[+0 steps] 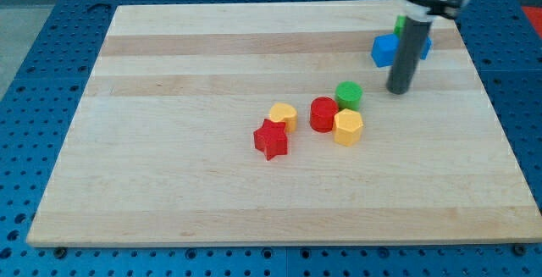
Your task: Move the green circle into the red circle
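Observation:
The green circle [349,95] sits just right of the board's middle, touching or nearly touching the red circle [323,114] at its lower left. My tip [398,91] stands on the board to the right of the green circle, a small gap away. The rod rises from it toward the view's top.
A yellow hexagon [348,128] lies against the red circle's lower right. A yellow heart [284,116] and a red star [271,139] lie to its left. A blue block [386,50] and another blue block [425,45] sit behind the rod, with a green piece [399,27] partly hidden.

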You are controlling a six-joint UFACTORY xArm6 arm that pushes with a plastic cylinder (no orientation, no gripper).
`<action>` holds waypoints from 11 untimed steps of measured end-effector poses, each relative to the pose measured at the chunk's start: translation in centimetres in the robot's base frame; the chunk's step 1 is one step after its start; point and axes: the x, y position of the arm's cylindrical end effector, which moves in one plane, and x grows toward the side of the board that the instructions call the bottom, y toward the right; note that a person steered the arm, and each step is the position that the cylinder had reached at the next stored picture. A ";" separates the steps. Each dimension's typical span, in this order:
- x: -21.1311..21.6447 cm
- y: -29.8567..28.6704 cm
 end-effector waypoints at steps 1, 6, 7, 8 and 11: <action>1.6 1.0; 1.0 -7.6; 0.9 -5.9; 0.9 -4.3; 0.1 -9.6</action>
